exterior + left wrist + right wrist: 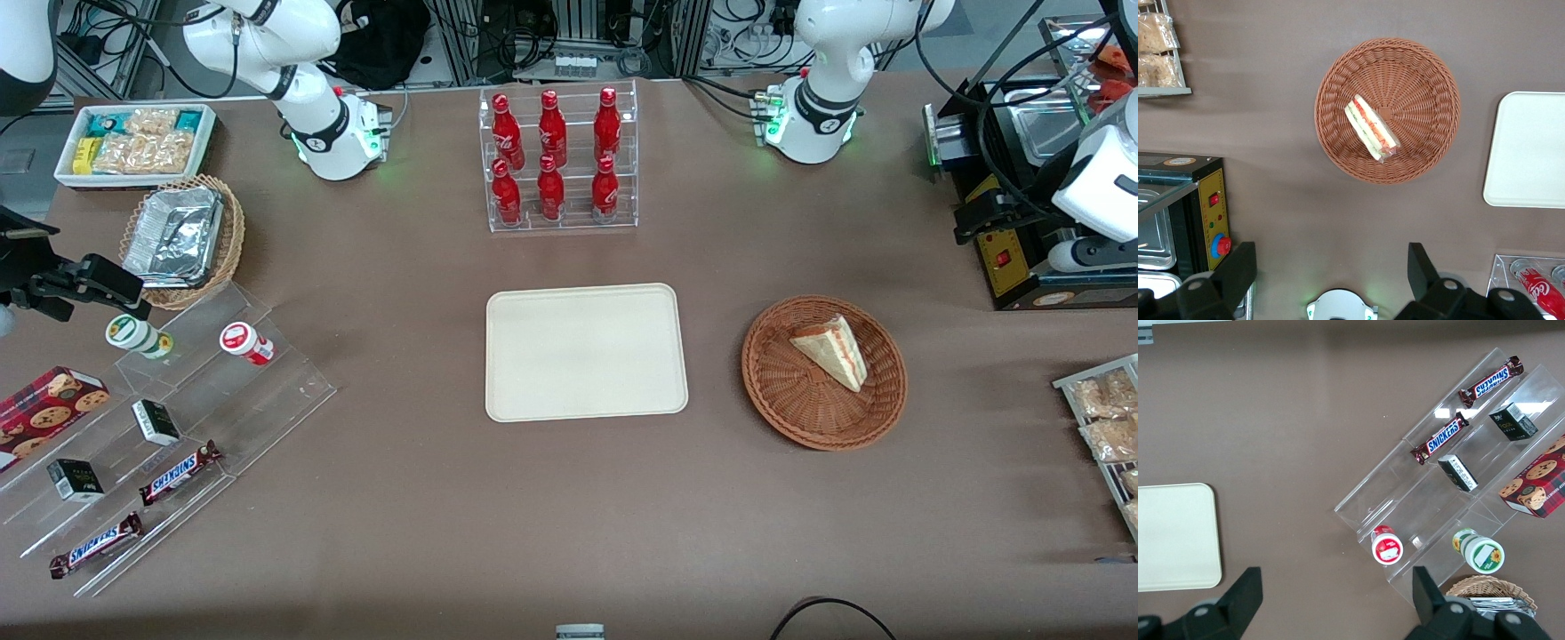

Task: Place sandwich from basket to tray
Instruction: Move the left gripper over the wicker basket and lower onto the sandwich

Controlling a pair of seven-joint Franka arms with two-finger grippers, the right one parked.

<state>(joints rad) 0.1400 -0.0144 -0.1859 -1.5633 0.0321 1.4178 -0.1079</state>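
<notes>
While the gripper hangs high above the table with its two fingers spread wide apart and nothing between them, the basket sits straight below its view, well clear of it. Between gripper and basket lies only bare brown tabletop. Just beside the basket rests the tray, apart from it; a black machine with a yellow panel stands near the gripper, a rack of red bottles farther along, and a wire rack of snack packets sits off past the basket. Inside the basket lies the sandwich, on its side, long axis slanting across the weave, striped red-and-green cut edge showing. Clear wrap seems to cover it, though that is hard to make out. Both racks are cut off at the frame edge
</notes>
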